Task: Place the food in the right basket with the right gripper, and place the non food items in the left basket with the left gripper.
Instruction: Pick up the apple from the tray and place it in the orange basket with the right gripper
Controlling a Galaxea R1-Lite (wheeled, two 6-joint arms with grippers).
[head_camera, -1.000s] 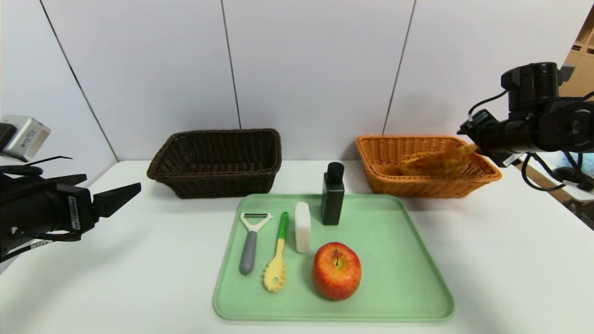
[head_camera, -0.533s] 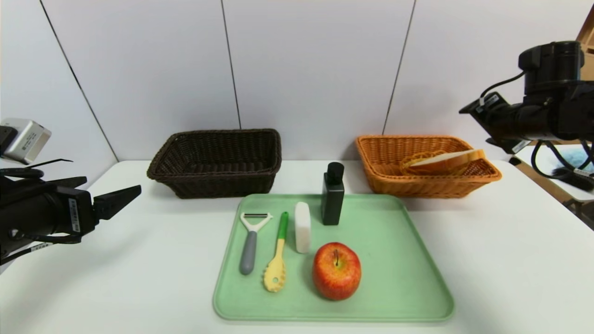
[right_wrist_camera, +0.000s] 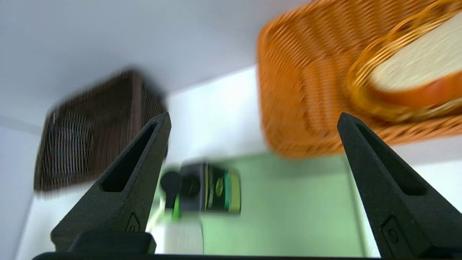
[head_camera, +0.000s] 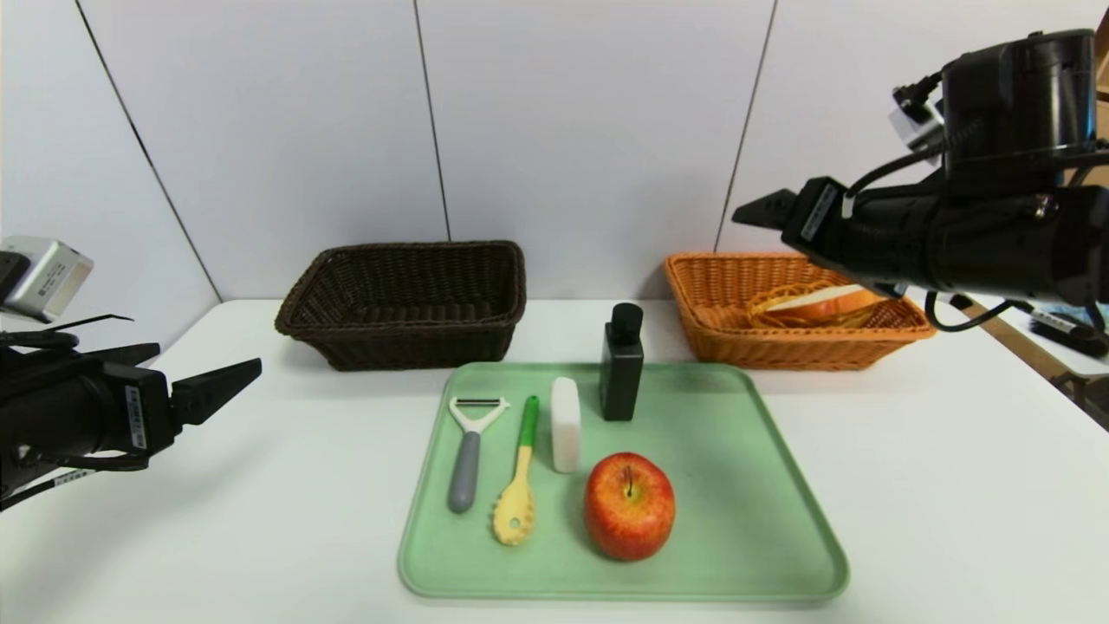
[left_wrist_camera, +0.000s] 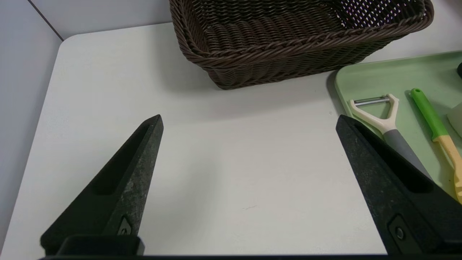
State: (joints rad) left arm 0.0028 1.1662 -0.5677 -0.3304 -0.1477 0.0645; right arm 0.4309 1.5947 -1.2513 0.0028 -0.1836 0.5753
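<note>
Right gripper [head_camera: 762, 211] is up in the air above the orange basket [head_camera: 702, 325], pointing across toward the middle of the table, fingers spread wide with nothing between them (right wrist view shows both tips [right_wrist_camera: 144, 151] well apart). Orange basket sits at the back right of the white table [head_camera: 953, 451]; a slice of bread [head_camera: 814, 303] lies inside it, leaning against the wicker.

Left gripper [head_camera: 212, 390] hangs low over the table at the left edge, level with the front of the brown basket [head_camera: 403, 299], also splayed open and empty. Left wrist view: both fingers [left_wrist_camera: 126, 180] apart over bare tabletop, brown basket just beyond them, tray corner off to one side. Brown basket at back left has nothing visible in it.

Green tray [head_camera: 745, 520] sits front centre, between and in front of the two baskets. On it:
- peeler [head_camera: 468, 451], white head, grey handle, lying flat nearest the robot's left
- yellow pasta spoon with green handle [head_camera: 518, 477], just beside the peeler, not touching
- white bar [head_camera: 565, 425] standing on its long edge, next to the spoon handle
- black bottle [head_camera: 621, 364] upright at the back of the tray, near the white bar
- red apple [head_camera: 629, 505] stem up, at the front, just beside the bar's near end

Neither gripper touches any item.
</note>
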